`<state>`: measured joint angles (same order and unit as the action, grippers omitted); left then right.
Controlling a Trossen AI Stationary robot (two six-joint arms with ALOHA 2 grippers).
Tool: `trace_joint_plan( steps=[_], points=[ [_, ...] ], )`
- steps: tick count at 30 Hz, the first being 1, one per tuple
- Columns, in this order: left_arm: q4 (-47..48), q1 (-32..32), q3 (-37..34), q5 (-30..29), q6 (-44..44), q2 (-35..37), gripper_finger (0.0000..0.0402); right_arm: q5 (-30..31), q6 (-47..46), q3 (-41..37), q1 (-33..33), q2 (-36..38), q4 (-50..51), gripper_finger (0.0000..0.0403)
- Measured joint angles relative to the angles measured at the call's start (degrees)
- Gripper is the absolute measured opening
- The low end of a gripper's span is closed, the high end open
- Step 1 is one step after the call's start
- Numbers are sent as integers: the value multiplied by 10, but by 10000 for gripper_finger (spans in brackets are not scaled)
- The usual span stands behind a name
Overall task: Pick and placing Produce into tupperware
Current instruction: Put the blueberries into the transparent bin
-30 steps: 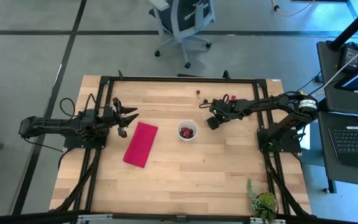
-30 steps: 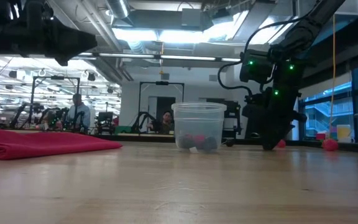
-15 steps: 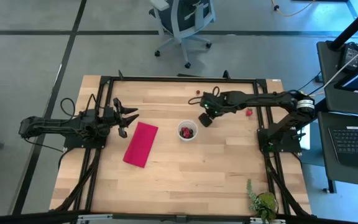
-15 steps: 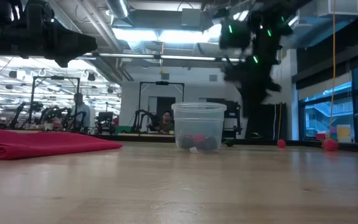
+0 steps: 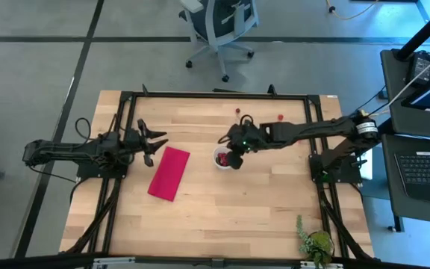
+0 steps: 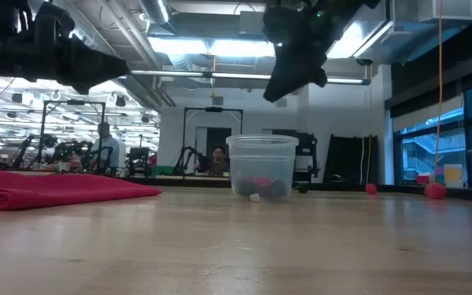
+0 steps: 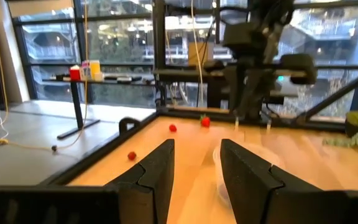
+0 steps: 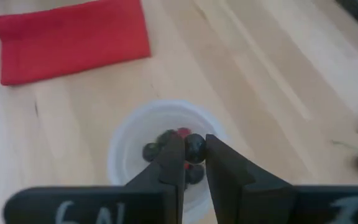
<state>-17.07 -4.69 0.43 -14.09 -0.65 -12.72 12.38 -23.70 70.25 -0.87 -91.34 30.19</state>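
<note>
The cherry [image 8: 194, 148] sits pinched in our right tool [image 8: 194, 155], directly above the tupperware [image 8: 160, 155] mid-worktop, so release means straight down; our left tool [image 5: 149, 140] waits half-open beside the magenta cloth [image 5: 169, 172].

Bright overhead light, soft blurry wrist views

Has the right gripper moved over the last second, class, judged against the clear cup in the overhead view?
Yes. The right gripper, shut on a cherry, has travelled leftward from beside the cup on its right to directly above it.
</note>
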Motion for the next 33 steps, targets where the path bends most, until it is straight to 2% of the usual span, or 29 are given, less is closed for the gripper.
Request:
trace_joint_plan(
  steps=[13, 18, 33],
  points=[
    [44, 0, 0, 0, 4, 0, 124, 0, 15, -5, 14, -115, -68, 53],
    [44, 0, 0, 0, 4, 0, 124, 0, 15, -5, 14, -122, -68, 55],
    [46, 0, 0, 0, 4, 0, 124, 0, 14, -5, 14, -122, -66, 107]
  ],
)
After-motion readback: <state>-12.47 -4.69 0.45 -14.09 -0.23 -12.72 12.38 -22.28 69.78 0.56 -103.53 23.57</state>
